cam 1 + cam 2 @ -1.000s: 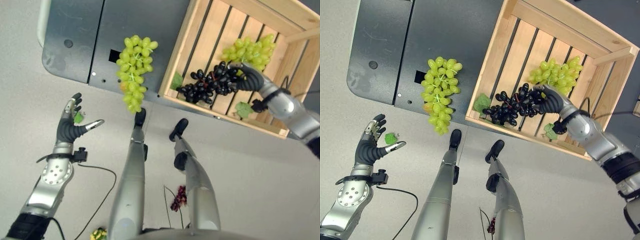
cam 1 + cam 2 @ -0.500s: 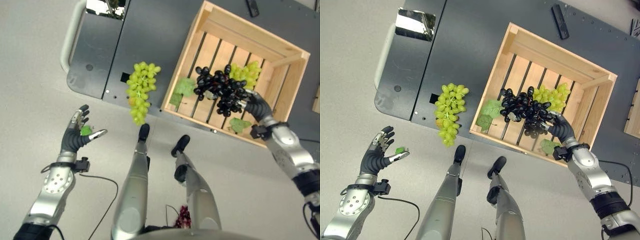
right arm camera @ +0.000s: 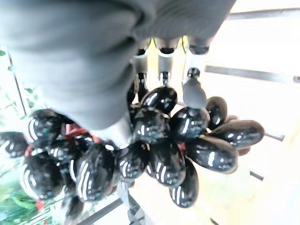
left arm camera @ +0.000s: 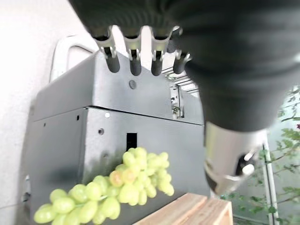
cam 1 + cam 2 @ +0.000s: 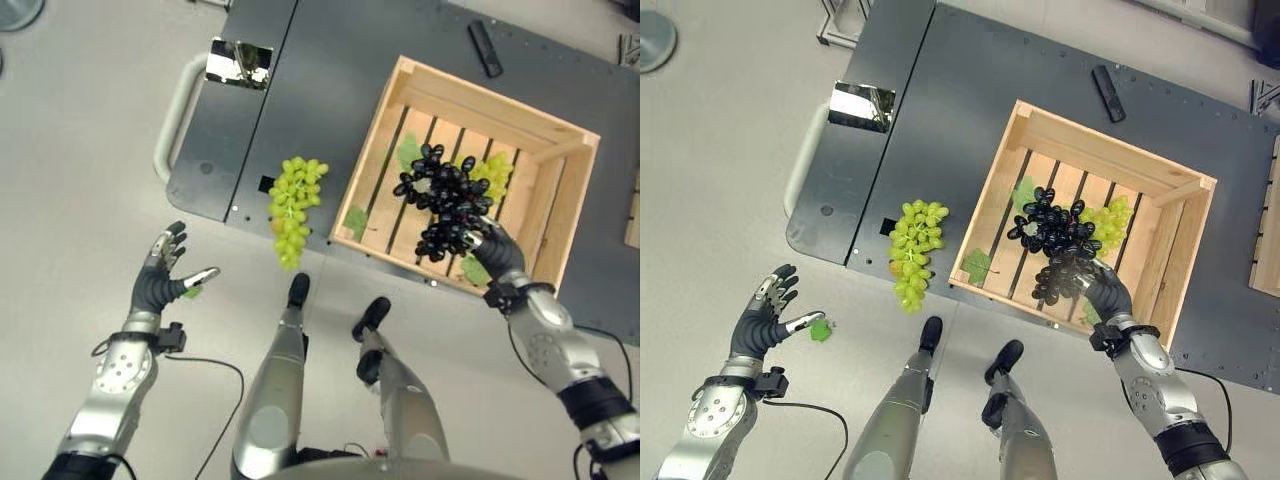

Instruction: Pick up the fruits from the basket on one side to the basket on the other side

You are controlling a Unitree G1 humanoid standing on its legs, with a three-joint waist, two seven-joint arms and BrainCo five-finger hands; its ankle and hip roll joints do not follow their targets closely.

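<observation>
Looked straight down from head height through both eye views, side by side, sharing the wooden crate, the green grapes on the dark platform, and the floor. Sat very close behind the left hand, facing platform and green grapes. Pressed right against the black grapes behind the right hand.

pale wooden crate with slatted floor. glossy black grapes, green leaves beside them. yellow-green grapes on the dark grey platform; another yellow-green bunch in the crate. light grey floor. small green leaf by the silver, dark-tipped left hand.
</observation>
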